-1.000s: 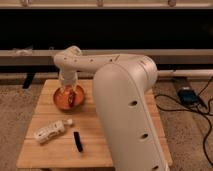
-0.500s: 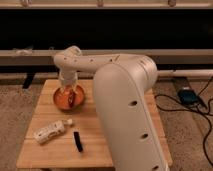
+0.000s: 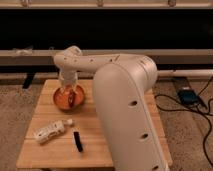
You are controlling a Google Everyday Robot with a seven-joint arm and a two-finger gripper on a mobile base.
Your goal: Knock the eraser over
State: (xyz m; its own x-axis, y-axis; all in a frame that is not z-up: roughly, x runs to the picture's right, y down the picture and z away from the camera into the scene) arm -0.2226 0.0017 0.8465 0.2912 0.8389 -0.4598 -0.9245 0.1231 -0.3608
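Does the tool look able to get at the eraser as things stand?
Probably yes. The tool hangs over the orange bowl; the eraser sits on the table nearer the front. Only a small white piece lies near the path; the remote sits aside.

Bulky white rounded arm (image 3: 125,100), small dark holes (image 3: 133,103), hand (image 3: 70,93) over orange bowl (image 3: 66,106)

No visible chg vs earlier pics, claw (image 3: 70,94) still over orange bowl (image 3: 58,102), nothing moved
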